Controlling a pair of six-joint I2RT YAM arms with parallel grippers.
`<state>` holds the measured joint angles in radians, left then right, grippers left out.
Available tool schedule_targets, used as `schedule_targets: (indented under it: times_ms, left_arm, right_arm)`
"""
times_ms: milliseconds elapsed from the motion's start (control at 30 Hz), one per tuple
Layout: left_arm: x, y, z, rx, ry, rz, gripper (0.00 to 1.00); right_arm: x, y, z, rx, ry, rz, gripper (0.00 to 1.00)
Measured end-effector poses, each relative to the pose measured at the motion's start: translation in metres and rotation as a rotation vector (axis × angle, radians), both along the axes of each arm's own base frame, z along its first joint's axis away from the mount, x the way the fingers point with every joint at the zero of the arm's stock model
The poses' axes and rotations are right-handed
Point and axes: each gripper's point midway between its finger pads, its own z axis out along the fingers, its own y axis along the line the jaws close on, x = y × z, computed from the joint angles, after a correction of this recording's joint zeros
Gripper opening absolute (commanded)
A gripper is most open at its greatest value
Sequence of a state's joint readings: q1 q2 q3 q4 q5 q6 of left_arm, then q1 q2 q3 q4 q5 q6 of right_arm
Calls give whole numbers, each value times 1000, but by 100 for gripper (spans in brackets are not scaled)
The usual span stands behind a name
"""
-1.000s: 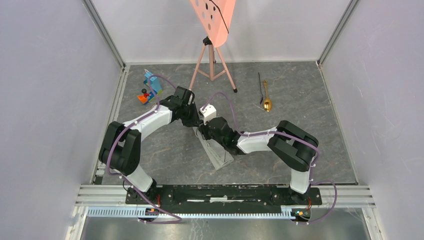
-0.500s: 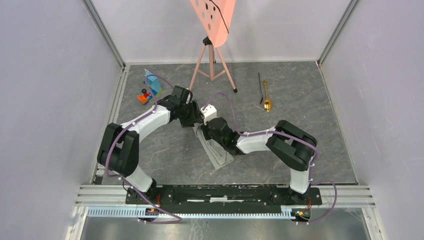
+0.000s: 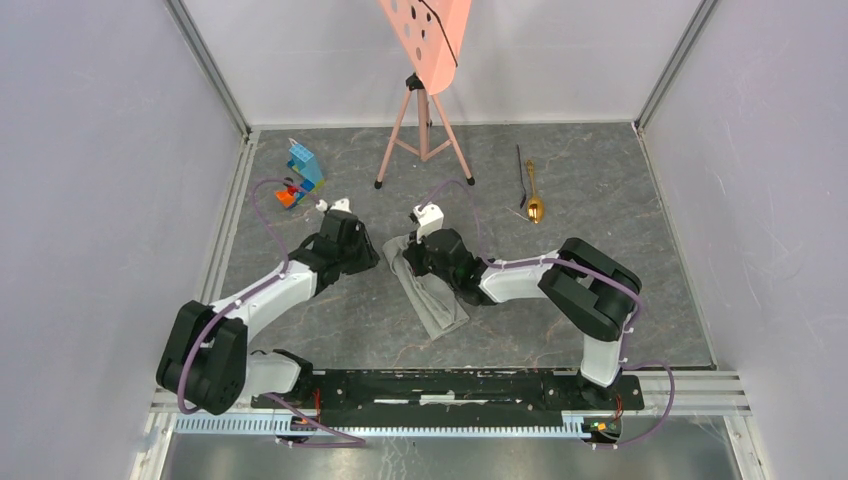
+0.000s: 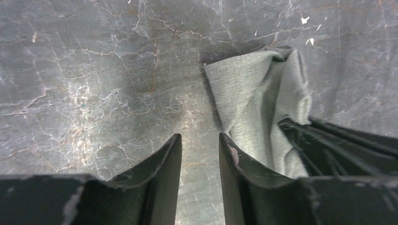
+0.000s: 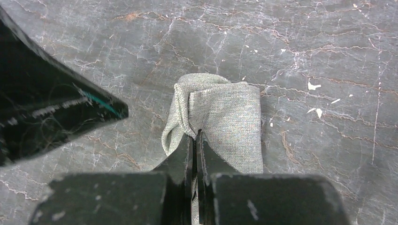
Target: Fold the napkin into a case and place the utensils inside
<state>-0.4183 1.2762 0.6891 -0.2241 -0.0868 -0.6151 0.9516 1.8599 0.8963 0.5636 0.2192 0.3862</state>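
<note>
The light-grey napkin (image 3: 438,305) lies folded into a narrow strip on the dark marbled table. My right gripper (image 3: 412,260) is shut on a fold at the strip's far end, and the cloth (image 5: 227,110) bunches up just ahead of the closed jaws (image 5: 195,137). My left gripper (image 3: 362,252) stands open to the left of that end, with nothing but bare table between its fingers (image 4: 199,140); the napkin (image 4: 253,98) lies to its right. The gold spoon (image 3: 534,203) and the thin black utensil (image 3: 520,176) lie side by side at the far right, away from both grippers.
A pink perforated board on a tripod (image 3: 424,120) stands at the back centre. Blue and red toy blocks (image 3: 299,176) sit at the far left near the wall. Metal rails edge the table on the left, right and near sides.
My left gripper has let go at the napkin's far end, opened and drawn back to the left. My right gripper has shut on that end of the cloth.
</note>
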Motion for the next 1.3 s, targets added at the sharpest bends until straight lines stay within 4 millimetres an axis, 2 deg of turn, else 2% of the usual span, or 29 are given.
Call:
schedule_targets:
  times_ms: [67,133,367,467,733,800,1033,1167,1300]
  left_arm:
    - [-4,0,-14,-7,-9,-9,47]
    - [-3,-4,-18,-8,-47,-37,48]
    - [12,-35,-3,6,-249,-194,46]
    - [16,-44,-5,36,-280,-242,43]
    - [17,-49,-19,103,-264,-285,42]
    - [17,-52,-20,126,-270,-299,39]
    - [24,-58,-23,197,-271,-307,38]
    - [28,-56,-23,231,-269,-297,39]
    - [31,-54,-26,254,-262,-285,34]
  right_arm:
    - [1,-1,1,18,16,-3,0]
    - [2,-2,0,30,27,-5,0]
    - [-2,1,1,53,52,13,0]
    - [-1,1,1,59,58,11,0]
    - [0,-1,1,66,65,12,0]
    - [0,0,2,70,66,14,0]
    - [1,-1,2,73,68,13,0]
    - [1,-1,3,74,68,12,0]
    - [1,-1,3,76,67,13,0]
